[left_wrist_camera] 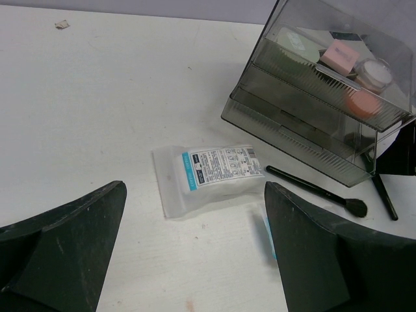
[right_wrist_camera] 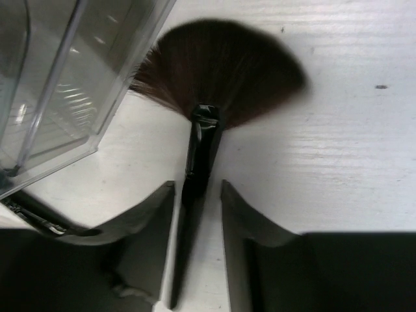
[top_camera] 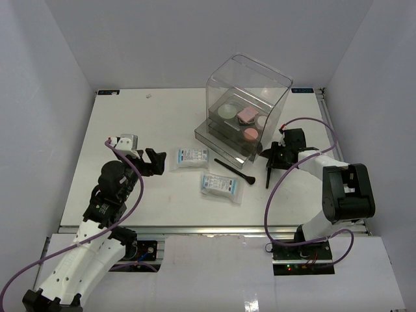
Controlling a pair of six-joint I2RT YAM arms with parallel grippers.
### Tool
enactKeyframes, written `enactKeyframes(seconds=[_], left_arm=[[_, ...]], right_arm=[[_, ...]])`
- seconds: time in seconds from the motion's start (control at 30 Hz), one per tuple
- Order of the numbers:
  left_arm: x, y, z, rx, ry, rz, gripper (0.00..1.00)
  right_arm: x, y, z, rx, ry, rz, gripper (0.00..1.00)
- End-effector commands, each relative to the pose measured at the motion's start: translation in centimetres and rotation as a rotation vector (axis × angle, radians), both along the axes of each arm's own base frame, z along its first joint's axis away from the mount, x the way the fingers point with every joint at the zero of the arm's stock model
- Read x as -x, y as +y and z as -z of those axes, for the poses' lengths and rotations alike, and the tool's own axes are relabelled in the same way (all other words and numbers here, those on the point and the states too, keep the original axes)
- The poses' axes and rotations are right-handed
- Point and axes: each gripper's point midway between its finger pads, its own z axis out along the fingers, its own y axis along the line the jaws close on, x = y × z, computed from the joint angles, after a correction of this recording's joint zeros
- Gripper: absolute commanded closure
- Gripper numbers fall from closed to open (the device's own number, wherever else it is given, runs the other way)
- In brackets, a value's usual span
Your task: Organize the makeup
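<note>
Right end effector [right_wrist_camera: 197, 187] straddles fan brush [right_wrist_camera: 218, 71]; bristle edge blurred.

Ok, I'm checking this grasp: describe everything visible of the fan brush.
The fan brush is thin and black: a wide dark-brown bristle fan, glossy black ferrule, slim handle. It lies flat on the white table, bristle tips right by a corner of the clear box. The right tool straddles its handle, a narrow gap showing on each side.

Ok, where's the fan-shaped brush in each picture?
Top external: the fan brush lies right of centre, just in front of the clear box.
Left wrist: only its thin handle shows, far right, by the box.
Right wrist: centre, fan head up, box at left.
Shared landmark: the clear box.
</note>
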Motion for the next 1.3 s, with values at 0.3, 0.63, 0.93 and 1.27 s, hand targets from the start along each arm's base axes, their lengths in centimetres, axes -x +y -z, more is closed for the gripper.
enactKeyframes(seconds=[0.3,0.63,0.93,1.27], left_arm=[[0.1,0.3,0.1,-0.004,-0.004,-0.013,0.02],[0.2,0.4,0.0,0.003,-0.010,-0.016,0.02],[0.1,0.5,0.2,0.002,-0.004,-0.022,0.02],[-0.2,0.7,0.7,-0.006,0.016,-0.043,0.02]], right_arm=[[0.8,-4.0,0.6,0.179,0.021,0.044,0.78],[1.5,-4.3,-5.6,0.007,-0.152,-0.100,0.92],[9.2,2.6,-10.4,-0.180,-0.374,-0.828,0.92],[12.5,7.9,-16.3,-0.006,-0.722,-1.310,0.92]])
